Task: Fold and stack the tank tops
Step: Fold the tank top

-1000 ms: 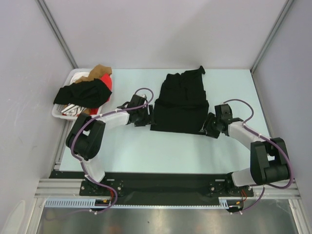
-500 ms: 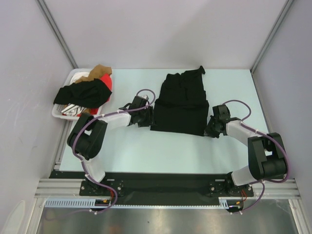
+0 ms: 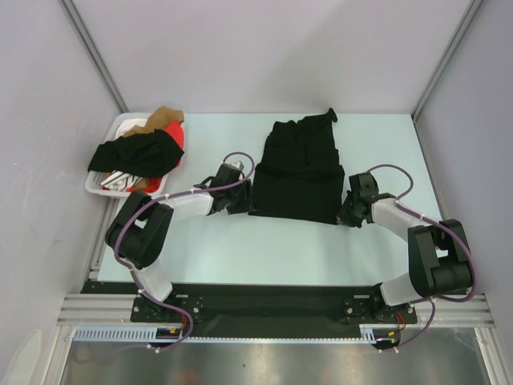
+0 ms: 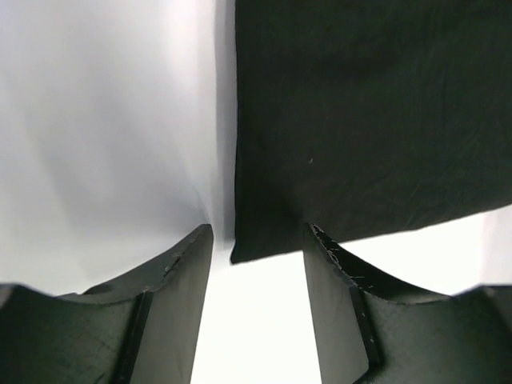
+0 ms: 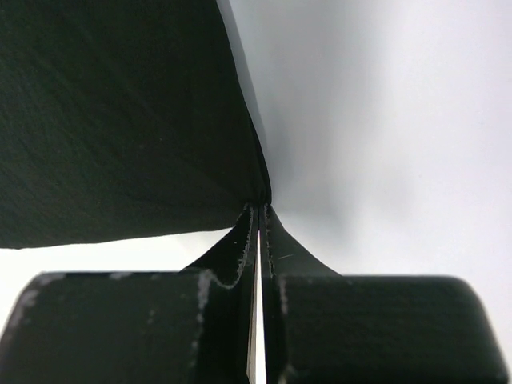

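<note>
The left arm (image 3: 172,204) rises from its base at the near left, folds at a dark elbow and stretches its pale forearm low toward the right. Its left claw (image 3: 244,200) points right. Its fingers (image 4: 172,264) stand apart with a clear gap between the tips.

The right arm (image 3: 401,220) mirrors it from the near right, with its elbow out at the right and its forearm angled left and away. The right claw (image 3: 342,213) points left. Its fingers (image 5: 240,240) are pressed together, leaving only a hairline slit, and pinch a corner of the black tank top (image 5: 120,120).
</note>
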Tool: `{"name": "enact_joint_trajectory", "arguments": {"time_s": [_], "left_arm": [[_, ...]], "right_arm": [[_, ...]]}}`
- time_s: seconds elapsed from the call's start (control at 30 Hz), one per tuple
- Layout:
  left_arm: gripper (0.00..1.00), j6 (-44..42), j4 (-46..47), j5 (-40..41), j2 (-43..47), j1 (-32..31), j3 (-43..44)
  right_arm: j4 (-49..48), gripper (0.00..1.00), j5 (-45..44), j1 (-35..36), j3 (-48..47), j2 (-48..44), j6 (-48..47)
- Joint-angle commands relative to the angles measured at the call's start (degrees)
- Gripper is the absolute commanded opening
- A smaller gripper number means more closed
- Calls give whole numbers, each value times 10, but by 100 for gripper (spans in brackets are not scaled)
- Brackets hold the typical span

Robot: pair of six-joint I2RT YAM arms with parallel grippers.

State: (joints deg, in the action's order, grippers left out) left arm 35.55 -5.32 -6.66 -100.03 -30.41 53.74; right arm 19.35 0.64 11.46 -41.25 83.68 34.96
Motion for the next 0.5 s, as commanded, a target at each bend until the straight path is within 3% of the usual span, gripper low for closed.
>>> {"name": "enact_joint_trajectory", "arguments": {"time_s": [0.0, 0.2, 0.3, 0.37, 0.47], "left_arm": [[55, 7, -43, 7, 13, -8, -31], [46, 11, -33, 7, 2, -10, -36], [33, 15, -35, 16, -7, -14, -31], [19, 18, -29, 20, -7, -16, -33], [10, 15, -28, 14, -9, -16, -25]], "right_arm": [[24, 0, -29, 0, -16, -20, 0], [27, 0, -29, 1, -14, -28, -2], [30, 0, -29, 2, -15, -30, -1], [31, 0, -29, 4, -15, -32, -1], [35, 0, -28, 4, -20, -33, -2]]}}
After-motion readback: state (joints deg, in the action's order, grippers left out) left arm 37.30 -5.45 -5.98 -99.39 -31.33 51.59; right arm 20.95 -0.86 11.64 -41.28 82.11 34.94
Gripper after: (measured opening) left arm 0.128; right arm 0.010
